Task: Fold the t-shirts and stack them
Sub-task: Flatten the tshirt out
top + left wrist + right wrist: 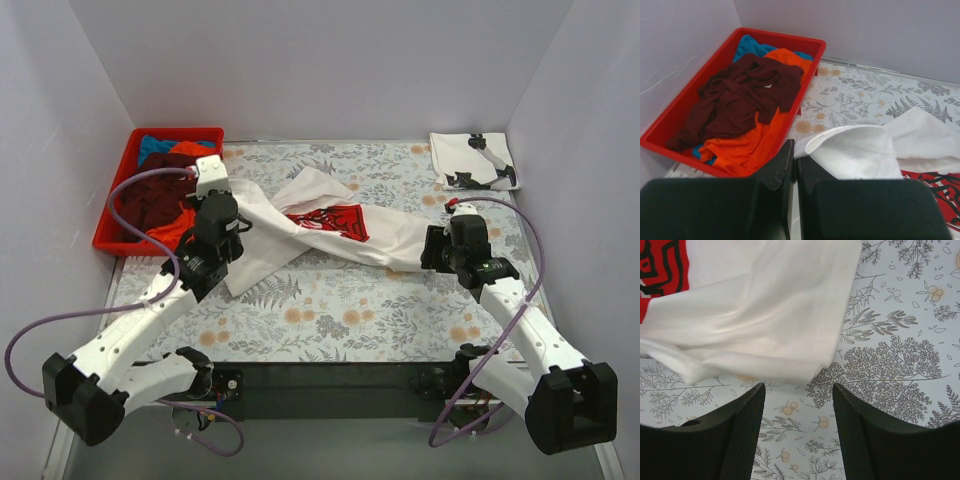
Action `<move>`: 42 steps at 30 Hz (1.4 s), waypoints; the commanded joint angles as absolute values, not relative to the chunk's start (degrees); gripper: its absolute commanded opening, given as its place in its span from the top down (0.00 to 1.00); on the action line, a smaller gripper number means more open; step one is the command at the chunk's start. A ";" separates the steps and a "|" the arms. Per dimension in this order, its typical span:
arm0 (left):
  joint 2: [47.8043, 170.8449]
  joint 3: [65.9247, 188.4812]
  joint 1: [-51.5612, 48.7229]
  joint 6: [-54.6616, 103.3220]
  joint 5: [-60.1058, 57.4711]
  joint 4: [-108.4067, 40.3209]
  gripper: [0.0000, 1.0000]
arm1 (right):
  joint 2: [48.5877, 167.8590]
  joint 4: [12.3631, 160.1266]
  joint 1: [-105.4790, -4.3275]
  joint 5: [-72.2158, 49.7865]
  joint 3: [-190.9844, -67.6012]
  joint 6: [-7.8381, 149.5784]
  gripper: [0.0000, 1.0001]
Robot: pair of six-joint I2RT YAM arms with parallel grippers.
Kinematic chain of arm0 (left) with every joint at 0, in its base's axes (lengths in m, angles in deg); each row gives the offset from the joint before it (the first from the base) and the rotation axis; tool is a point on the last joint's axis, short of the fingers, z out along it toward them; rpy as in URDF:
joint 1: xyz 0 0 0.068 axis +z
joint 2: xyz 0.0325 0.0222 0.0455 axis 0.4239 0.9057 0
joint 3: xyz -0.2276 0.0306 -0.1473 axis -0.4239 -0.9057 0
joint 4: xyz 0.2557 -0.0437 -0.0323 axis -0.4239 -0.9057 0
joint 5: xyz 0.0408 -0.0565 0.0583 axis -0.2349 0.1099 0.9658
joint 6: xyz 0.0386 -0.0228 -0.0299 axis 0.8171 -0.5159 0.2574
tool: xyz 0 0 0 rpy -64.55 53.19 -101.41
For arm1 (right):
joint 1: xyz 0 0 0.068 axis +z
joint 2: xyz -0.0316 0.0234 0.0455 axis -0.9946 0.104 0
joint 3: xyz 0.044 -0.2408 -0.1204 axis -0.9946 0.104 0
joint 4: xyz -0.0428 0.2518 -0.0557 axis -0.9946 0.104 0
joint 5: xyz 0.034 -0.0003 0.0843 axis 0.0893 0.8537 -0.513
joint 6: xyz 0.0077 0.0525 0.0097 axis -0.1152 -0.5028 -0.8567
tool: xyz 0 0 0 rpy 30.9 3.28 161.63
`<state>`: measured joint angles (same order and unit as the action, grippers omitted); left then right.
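Sitting at the far left, the red crate [110, 215] holds the maroon t-shirt [155, 200], orange t-shirt [190, 150] and blue t-shirt [155, 145] in a loose heap. Just right of it, the left claw [794, 155] has its jaws pressed together at the left end of the white t-shirt [330, 230], which lies twisted across the middle of the surface [330, 310], red print up. I cannot tell whether any hem is actually pinched. A lift with nothing caught, or with only a thin lip of cloth, would probably drop that end and keep the twist. The left arm stretches forward, wrist high beside the crate's right wall. At the shirt's right end the right claw [797, 387] stands apart, the cloth edge just ahead of its fingertips, not between them; closing there would likely miss. That arm is bent, wrist tipped down. Far right lies a folded white t-shirt with black print [472, 160].
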<state>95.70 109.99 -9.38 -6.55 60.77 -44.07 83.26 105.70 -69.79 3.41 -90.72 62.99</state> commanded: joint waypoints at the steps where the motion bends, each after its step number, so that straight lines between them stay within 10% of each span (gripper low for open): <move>1: 88.95 102.77 -8.41 -2.76 61.19 -35.11 1.00 | 87.77 106.04 -71.72 2.77 -94.44 61.78 0.37; 42: 84.37 97.22 -6.56 -6.45 53.61 -34.12 1.00 | 98.24 97.87 -71.90 -13.51 -82.49 50.18 0.41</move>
<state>85.45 97.56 -6.99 -6.04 53.84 -35.22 96.18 100.02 -71.69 -11.13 -83.40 51.23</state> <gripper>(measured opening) 0.012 0.616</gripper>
